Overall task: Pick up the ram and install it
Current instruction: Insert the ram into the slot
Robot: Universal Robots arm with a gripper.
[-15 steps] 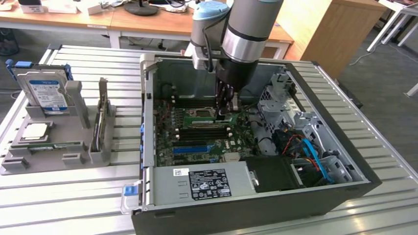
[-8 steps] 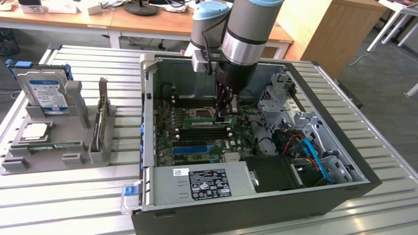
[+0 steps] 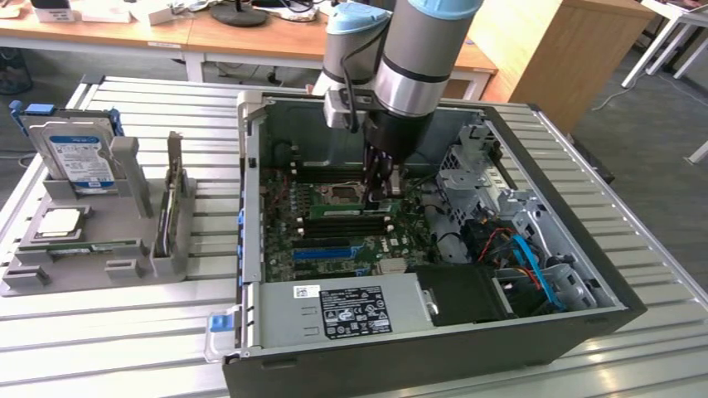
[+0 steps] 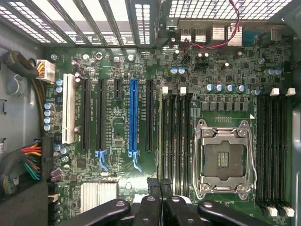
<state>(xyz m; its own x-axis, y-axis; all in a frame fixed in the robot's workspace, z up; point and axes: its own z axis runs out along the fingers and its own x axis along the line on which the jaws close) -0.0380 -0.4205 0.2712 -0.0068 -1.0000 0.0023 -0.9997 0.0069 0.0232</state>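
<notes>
The ram [image 3: 86, 247], a narrow green stick with dark chips, is in my gripper; another stick lies in the front groove of the grey holder [image 3: 28, 278] at the exterior view's left, outside the computer case. My gripper [image 3: 382, 197] hangs inside the open case [image 3: 619, 307], above the motherboard, close to the empty processor socket [image 4: 225, 160] and the black memory slots [image 4: 176, 136]. In the wrist view my gripper [image 4: 158, 184] has its black fingertips [image 4: 151, 182] together, with the ram's thin edge showing between them. The memory slots look empty.
The holder also carries a hard drive [image 3: 72, 157], a processor [image 3: 61, 222] and an upright dark card [image 3: 172, 199]. Inside the case are the power supply [image 3: 348, 311], drive cages [image 3: 476, 178] and blue and orange cables [image 3: 520, 249]. A blue slot [image 4: 133, 117] runs beside the memory slots.
</notes>
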